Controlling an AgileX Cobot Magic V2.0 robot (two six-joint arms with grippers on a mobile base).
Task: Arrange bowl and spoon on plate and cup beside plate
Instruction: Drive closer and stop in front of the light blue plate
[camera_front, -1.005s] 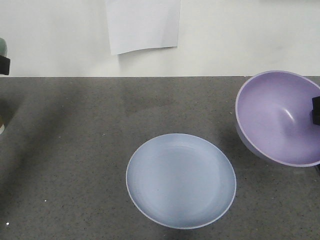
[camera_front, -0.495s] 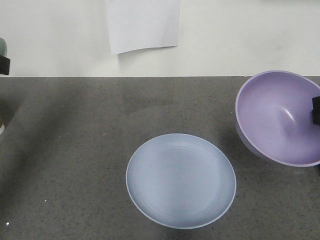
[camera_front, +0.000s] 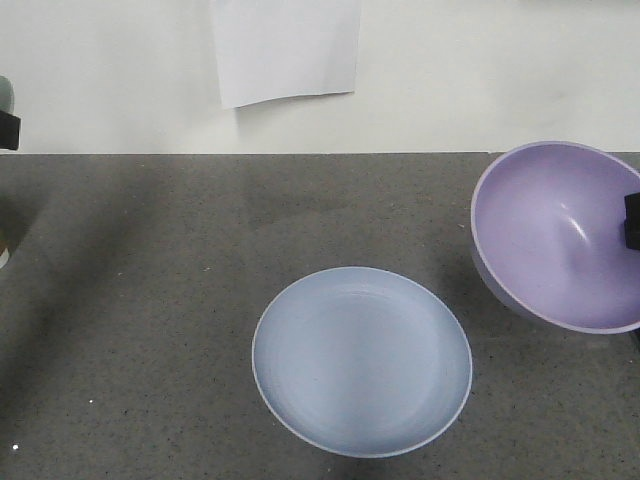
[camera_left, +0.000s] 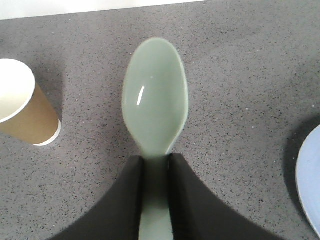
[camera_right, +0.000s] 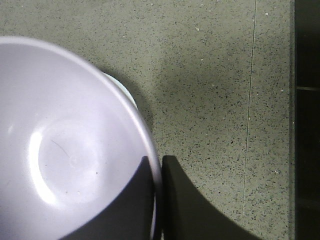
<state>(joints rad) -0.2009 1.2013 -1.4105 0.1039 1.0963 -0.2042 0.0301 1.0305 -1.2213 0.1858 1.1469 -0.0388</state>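
Grey speckled countertop (camera_front: 140, 300) fills the front view, and a white paper sheet (camera_front: 287, 50) hangs on the wall behind it. Plate (camera_front: 361, 360): pale blue, flat on the counter at centre front, nothing on it. Its edge also shows at the right border of the left wrist view. Bowl (camera_front: 555, 235): lavender, at the right of the counter, apart from the plate and tilted with its opening turned toward the camera. A shadow lies under it; it is held clear of the counter. Right gripper (camera_right: 159, 165): pinching the bowl's rim, one dark finger inside the wall and one outside. Cup (camera_left: 22, 107): brown paper, upright on the counter, at the left of the left wrist view, well apart from the plate. Spoon (camera_left: 155, 105): mint green, hollow side up, head pointing away from the wrist, between cup and plate in that view. Left gripper (camera_left: 156, 162): black fingers pressed against both sides of the spoon's handle, clamping it.
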